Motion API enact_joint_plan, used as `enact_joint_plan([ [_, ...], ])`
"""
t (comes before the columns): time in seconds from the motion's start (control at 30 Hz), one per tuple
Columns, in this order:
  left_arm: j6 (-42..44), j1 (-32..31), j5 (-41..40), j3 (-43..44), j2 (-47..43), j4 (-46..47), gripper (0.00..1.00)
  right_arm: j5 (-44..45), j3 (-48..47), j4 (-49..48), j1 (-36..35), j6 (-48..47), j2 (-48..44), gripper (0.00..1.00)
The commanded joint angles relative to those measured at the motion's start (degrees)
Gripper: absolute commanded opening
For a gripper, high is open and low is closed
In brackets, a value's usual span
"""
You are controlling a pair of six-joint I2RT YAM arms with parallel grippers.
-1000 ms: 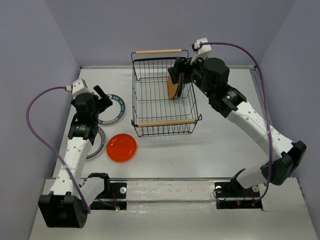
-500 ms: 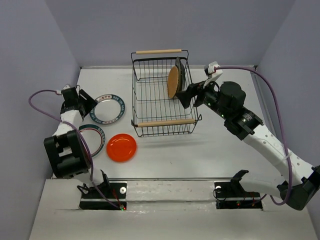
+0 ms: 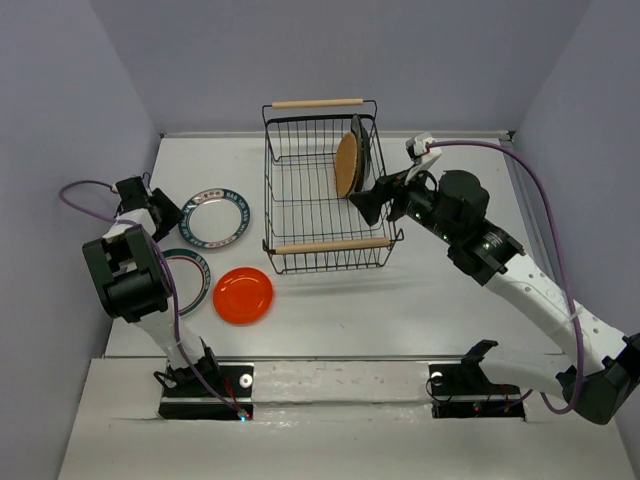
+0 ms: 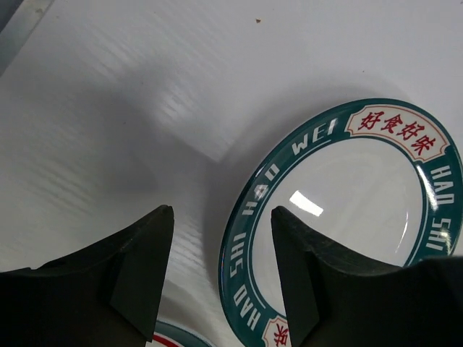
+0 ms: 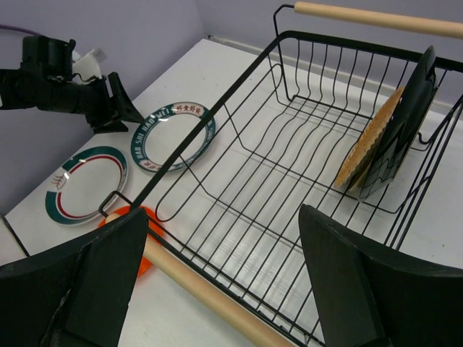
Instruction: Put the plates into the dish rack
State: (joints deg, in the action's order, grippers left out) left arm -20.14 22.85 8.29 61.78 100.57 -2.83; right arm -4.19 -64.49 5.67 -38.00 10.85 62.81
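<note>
The black wire dish rack (image 3: 268, 182) stands mid-table with a tan woven plate (image 3: 346, 165) and a black-rimmed plate (image 3: 361, 152) upright at its right end. Flat on the table to its left lie a teal-rimmed white plate (image 3: 215, 220), a second teal-rimmed plate (image 3: 187, 281) and an orange plate (image 3: 243, 294). My left gripper (image 3: 172, 212) is open and low, its jaws straddling the left rim of the first teal plate (image 4: 347, 210). My right gripper (image 3: 358, 203) is open and empty over the rack's right side, near its front wooden handle (image 5: 217, 296). The small beige plate is out of view.
The table's left edge and the side wall (image 3: 110, 200) lie close to the left arm. The rack's far wooden handle (image 3: 317, 102) is near the back wall. In the right wrist view the tan plate (image 5: 365, 148) leans on the black-rimmed one (image 5: 402, 108).
My right gripper drew back from the plates in the rack toward the front. My left arm swung down and left to the teal plate's rim.
</note>
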Motion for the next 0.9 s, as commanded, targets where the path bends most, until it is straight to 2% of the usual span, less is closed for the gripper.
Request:
enact_joint_plan([
  [0.0,3.35,0.00,5.05,3.52,3.12,0.81,0.66,-1.62,-0.81,-3.04,-0.50,0.66,0.39,0.90],
  [0.2,3.88,0.09,10.50,4.14,6.55,2.39,0.62,-1.09,-0.64,-3.04,-0.50,0.31,1.00,0.90],
  [0.3,3.88,0.09,11.74,4.84,8.14,2.39,0.53,-1.35,-0.64,-3.12,-0.50,0.57,1.53,0.89],
  [0.4,3.79,0.26,13.85,5.11,9.72,2.39,0.40,-1.35,-0.73,-3.04,-0.50,0.57,2.32,0.89],
  [0.43,3.62,0.35,13.94,5.19,9.99,2.48,0.30,-1.44,-0.81,-3.04,-0.50,0.57,2.50,0.90],
  [0.5,2.92,0.70,14.55,5.11,9.99,3.87,0.22,-1.53,-1.08,-3.12,-0.50,0.66,3.11,0.89],
  [0.57,2.48,0.79,14.30,4.49,9.55,4.59,0.07,-1.61,-1.25,-3.12,-0.50,0.75,3.46,0.89],
  [0.7,0.81,0.97,14.29,3.44,6.65,6.34,0.06,-3.28,-1.43,-3.12,-0.50,1.19,4.43,0.89],
  [0.87,-4.98,1.23,19.11,-0.34,-1.58,11.96,0.06,-4.08,-1.60,-3.21,-0.50,2.07,4.87,0.89],
])
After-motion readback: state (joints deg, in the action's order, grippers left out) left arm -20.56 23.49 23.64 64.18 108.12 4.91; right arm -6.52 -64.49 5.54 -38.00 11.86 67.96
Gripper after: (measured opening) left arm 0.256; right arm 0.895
